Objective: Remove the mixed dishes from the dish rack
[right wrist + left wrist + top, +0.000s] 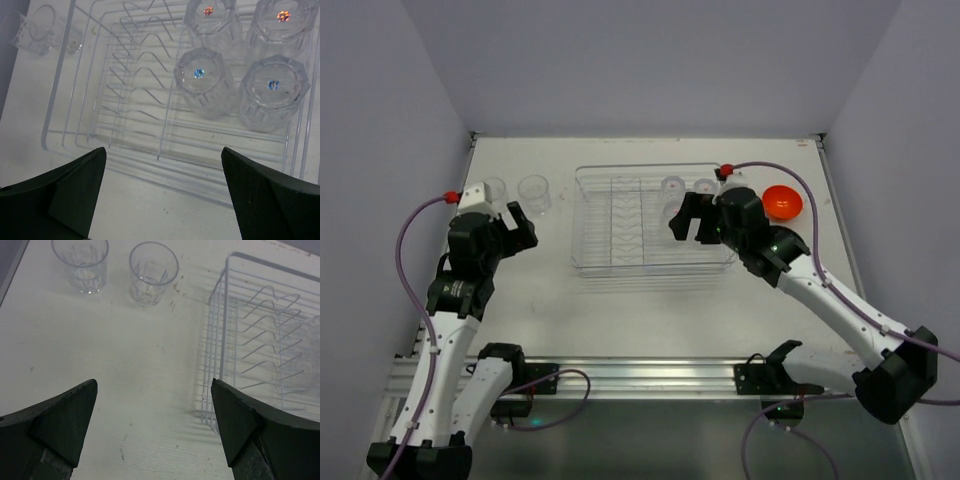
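**While four cups wait in the rack, both arms hang empty**

Because the dish rack (620, 230) sits at the middle of the surface (650, 310), between the two arms, either one can reach it. Its right end holds four clear cups (202, 82), upside down in a tight square, as drained cups would be left. The ribbed plate slots on its left half are bare, and no plate shows in any view. Two upright cups (153, 272) stand side by side on the surface left of the rack, well apart from it. The small orange bowl (782, 202) rests just beyond the rack's right end. By my reading these are unloaded, each on the side of the arm that serves it.

The right fingers (75, 185) are spread wide and empty above the rack's near right part, facing the four cups, probably lined up for a pick. The left fingers (65, 415) are equally wide and hold nothing, over bare surface near the rack's left wall.

The packed cups leave little room for a finger between them, and the rack's low wall stands on the near side.
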